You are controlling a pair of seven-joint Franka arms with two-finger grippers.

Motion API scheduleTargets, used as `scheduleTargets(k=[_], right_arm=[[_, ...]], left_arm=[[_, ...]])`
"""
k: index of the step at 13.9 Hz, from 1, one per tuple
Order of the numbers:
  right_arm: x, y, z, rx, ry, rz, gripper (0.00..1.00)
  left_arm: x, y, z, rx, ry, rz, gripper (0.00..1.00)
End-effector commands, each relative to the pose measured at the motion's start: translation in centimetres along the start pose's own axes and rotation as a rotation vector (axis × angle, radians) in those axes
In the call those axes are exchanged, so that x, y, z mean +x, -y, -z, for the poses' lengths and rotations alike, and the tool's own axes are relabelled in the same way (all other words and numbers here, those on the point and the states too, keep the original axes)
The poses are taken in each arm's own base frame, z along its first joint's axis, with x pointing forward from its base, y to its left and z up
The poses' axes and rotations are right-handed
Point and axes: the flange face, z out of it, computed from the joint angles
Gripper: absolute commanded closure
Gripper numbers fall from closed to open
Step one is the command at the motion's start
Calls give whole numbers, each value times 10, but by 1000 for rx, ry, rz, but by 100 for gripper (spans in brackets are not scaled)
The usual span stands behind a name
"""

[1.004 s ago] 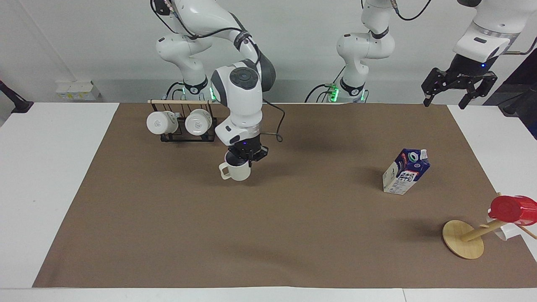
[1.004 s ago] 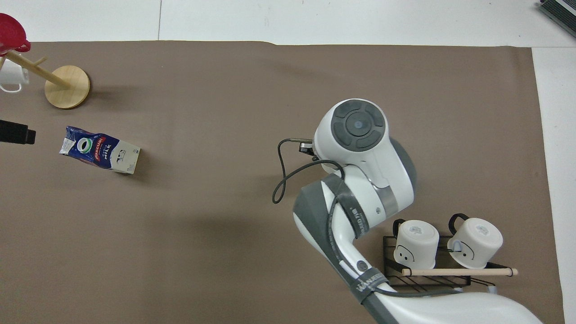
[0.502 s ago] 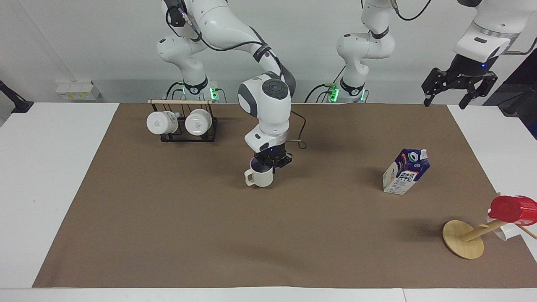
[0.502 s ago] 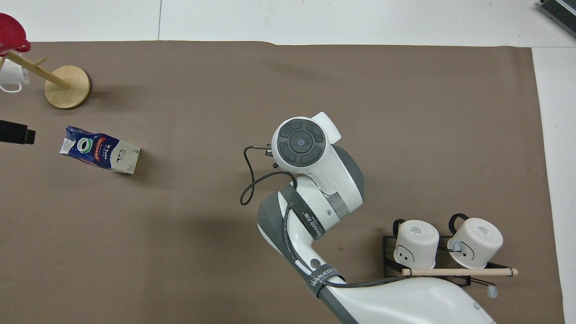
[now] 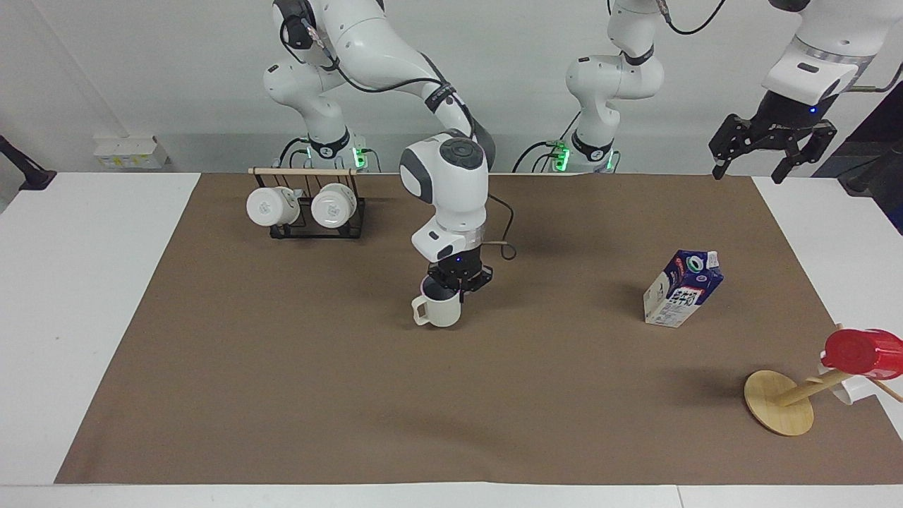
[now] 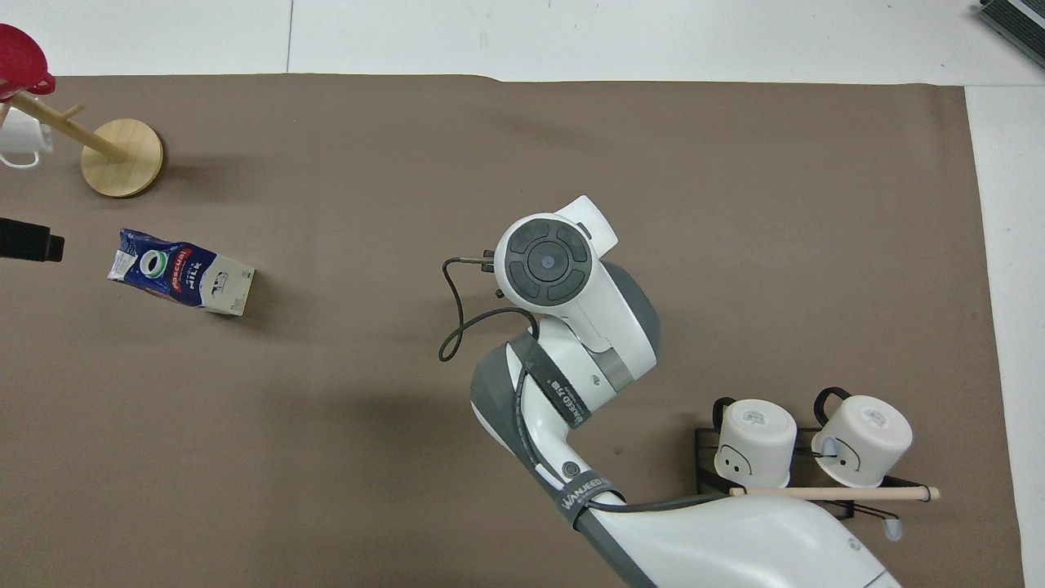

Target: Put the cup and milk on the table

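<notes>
My right end effector (image 5: 459, 288) is pinching the rim of the cup (image 5: 440, 309), one finger inside and one outside. The cup hangs straight below it, standing upright, its bottom at or just above the brown sheet on the desk (image 5: 92, 296); I cannot tell if it touches. I think the next thing is to let it settle and let go, so what matters is that the cup is straight under my fingers and not tipped.

The cup is a smooth cream mug, round, with a squarish loop handle that points toward the rack (image 5: 310, 204) end of the desk. It looks hard and a bit slippery.

The milk (image 5: 681, 288) already sits on the brown sheet, well apart from the cup, toward my left arm's end. It is a small paper box with a pointed top, dark blue and white, with a round pale cap. It stands upright. My left end effector (image 5: 750, 171) is spread wide, holds nothing and waits up in the air over the sheet's edge, much nearer the milk than my right one is.

The sheet looks flat and papery, so the cup should stand well on it.
</notes>
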Motion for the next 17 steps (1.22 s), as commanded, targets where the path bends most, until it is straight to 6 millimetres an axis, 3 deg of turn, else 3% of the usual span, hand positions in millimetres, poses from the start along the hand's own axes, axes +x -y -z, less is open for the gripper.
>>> scheduleTargets(k=[1,8,12,16,17], right_arm=[[4,1,-7,-2,-9,17,100],[-5,-2,-19,7,17,62,100],[-9,-3,-19,23,39,76,100],[-11,-4,-21,19,48,94,100],[-10,-5,-22,22,52,88,86]], left_arm=[[0,2,-5,-5,-21,-11,0],[26,13,-102,5,-47,2,0],[37,16,-147,7,-30,-39,0],[38,17,-179,9,-26,-71,0],[38,20,-182,9,-22,-94,0]])
